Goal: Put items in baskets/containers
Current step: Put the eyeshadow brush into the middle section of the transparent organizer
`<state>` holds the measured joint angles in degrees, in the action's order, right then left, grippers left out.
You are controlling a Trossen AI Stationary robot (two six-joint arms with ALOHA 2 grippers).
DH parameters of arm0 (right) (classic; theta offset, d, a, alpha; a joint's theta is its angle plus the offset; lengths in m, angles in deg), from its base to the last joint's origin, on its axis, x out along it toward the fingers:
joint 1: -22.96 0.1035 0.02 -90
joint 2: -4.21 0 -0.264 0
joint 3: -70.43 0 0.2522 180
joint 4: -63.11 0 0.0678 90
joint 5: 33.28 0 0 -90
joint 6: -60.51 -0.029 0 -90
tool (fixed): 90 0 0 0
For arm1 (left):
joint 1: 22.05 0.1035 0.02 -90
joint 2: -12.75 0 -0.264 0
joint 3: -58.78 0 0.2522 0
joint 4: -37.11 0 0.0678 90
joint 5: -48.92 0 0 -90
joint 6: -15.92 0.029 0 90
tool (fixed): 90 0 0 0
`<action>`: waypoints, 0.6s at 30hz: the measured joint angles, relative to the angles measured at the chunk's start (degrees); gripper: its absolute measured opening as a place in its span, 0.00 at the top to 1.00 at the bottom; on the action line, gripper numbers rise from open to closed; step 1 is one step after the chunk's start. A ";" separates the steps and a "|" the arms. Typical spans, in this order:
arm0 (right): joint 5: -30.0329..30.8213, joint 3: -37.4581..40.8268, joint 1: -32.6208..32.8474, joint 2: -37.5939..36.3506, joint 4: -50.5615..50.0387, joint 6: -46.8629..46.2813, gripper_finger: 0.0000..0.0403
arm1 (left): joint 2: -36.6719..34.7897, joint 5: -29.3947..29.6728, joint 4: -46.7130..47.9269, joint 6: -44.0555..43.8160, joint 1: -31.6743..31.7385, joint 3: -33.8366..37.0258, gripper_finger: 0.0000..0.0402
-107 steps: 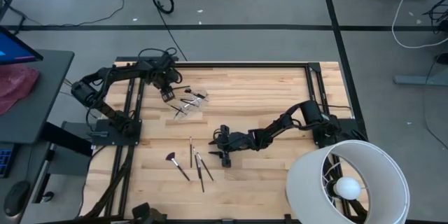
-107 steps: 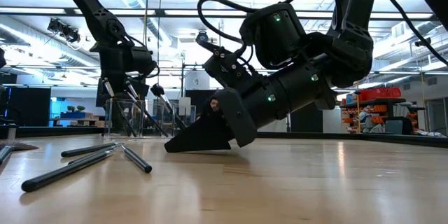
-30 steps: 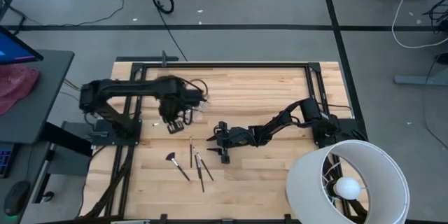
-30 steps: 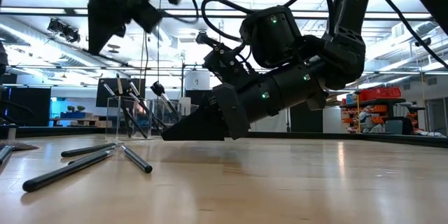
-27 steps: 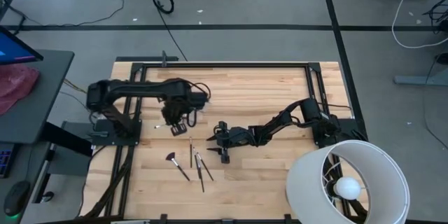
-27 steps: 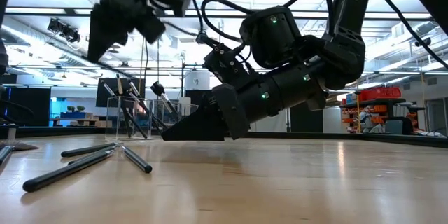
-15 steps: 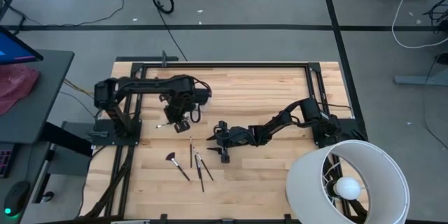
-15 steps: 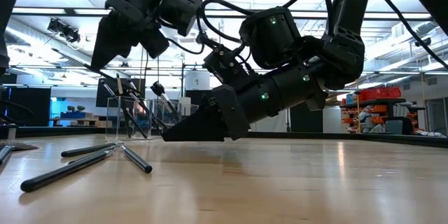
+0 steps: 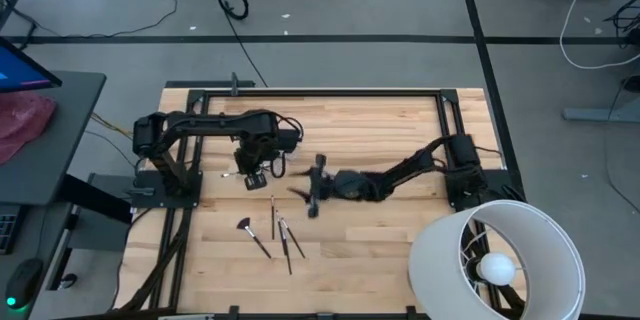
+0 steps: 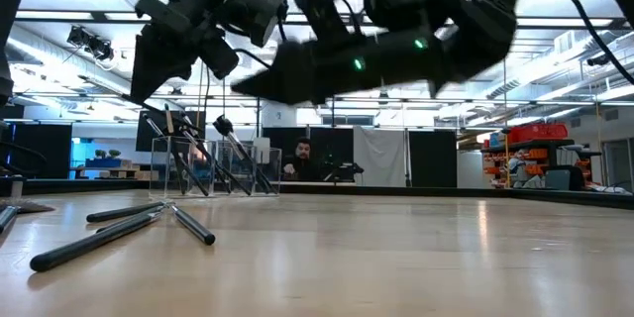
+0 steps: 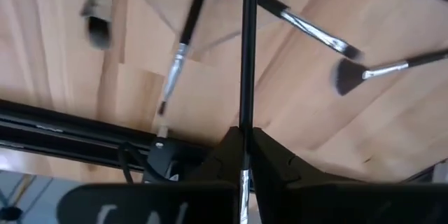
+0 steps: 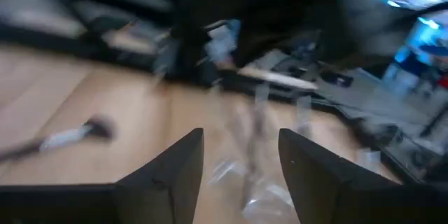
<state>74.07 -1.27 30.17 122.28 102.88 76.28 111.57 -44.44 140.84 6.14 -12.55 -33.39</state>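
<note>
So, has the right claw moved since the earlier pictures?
Yes. The right claw has lifted off the table; in the high view it sits closer to the left claw and farther from the loose brushes.

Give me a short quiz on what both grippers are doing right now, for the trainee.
1. True or false: the left gripper is shut on a thin dark-handled makeup brush.
2. The right gripper is: A) open and raised off the wooden table; B) shut on a brush; C) resting on the table.
3. What tip shape has the loose brush lying farthest toward the left arm's side?
Key: 1 true; 2 A; 3 fan.
</note>
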 joint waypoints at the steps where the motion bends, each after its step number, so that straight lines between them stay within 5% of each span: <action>1: -0.17 -0.57 -0.72 -0.72 -0.63 -1.83 0.53 | 0.00 0.05 0.06 0.00 -0.87 0.00 0.96; 8: -4.35 -4.13 -2.78 -0.97 -12.24 -6.29 0.53 | 0.00 -0.02 -0.06 -0.27 -8.00 0.00 0.96; 18: -12.45 -4.17 -2.18 -0.97 -12.04 -8.05 0.53 | 0.00 2.48 -5.31 -1.57 -15.64 -2.75 0.96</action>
<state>61.62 -5.43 27.99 121.30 90.84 68.24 111.57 -41.96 135.54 4.56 -28.19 -36.14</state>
